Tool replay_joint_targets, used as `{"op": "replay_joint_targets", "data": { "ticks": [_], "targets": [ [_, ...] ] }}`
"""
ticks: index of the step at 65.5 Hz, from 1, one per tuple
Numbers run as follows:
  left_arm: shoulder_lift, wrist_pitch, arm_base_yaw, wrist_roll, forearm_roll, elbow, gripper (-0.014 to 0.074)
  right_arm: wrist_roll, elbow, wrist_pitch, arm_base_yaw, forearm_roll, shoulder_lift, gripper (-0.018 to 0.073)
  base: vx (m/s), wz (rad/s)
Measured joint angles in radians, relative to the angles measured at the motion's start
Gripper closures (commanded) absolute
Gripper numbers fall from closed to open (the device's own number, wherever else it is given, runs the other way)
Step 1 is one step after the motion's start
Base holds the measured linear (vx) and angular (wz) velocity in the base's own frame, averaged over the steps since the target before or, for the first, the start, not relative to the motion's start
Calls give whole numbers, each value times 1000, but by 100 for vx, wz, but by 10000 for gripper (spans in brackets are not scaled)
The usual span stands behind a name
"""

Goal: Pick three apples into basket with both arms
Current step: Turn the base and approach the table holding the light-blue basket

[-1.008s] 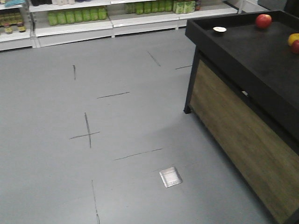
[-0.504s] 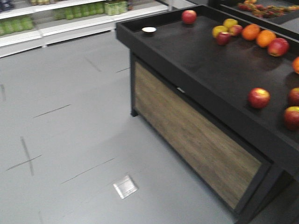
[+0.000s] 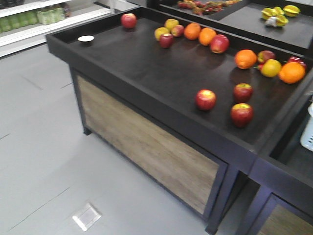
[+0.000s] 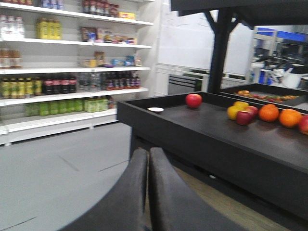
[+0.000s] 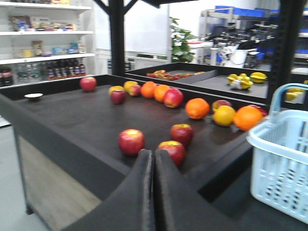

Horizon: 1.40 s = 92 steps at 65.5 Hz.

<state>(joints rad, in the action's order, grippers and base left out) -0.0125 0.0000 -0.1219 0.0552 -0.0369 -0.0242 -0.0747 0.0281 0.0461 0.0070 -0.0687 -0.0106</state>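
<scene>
No legible text or labels.

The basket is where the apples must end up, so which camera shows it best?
The right wrist view: the basket fills its right side, with slotted wall, rim and blue handle plain, though the frame cuts it off. The front view catches only a sliver at the right edge. The left wrist view shows none of it.

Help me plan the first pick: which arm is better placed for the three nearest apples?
Probably right. The right gripper faces the three apples close ahead, basket just beside; the left gripper looks toward the table's far end.
</scene>
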Motion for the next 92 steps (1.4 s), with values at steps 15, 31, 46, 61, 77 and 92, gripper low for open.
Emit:
{"op": "replay_joint_targets", "data": {
  "ticks": [15, 31, 46, 61, 77, 92],
  "targets": [
    [0, 0, 0, 0, 0, 0, 603, 0, 0, 0, 0, 0, 0, 564, 8, -45],
    [0, 0, 0, 0, 0, 0, 603, 0, 0, 0, 0, 0, 0, 564, 7, -45],
    [0, 0, 0, 0, 0, 0, 603, 0, 0, 0, 0, 0, 0, 564, 7, -35],
    [0, 0, 0, 0, 0, 0, 603, 0, 0, 0, 0, 0, 0, 564, 5, -19],
    [0, 0, 0, 0, 0, 0, 603, 0, 0, 0, 0, 0, 0, 564, 4, -10],
    [0, 0, 0, 0, 0, 0, 603, 0, 0, 0, 0, 0, 0, 564, 8, -6]
  ]
}}
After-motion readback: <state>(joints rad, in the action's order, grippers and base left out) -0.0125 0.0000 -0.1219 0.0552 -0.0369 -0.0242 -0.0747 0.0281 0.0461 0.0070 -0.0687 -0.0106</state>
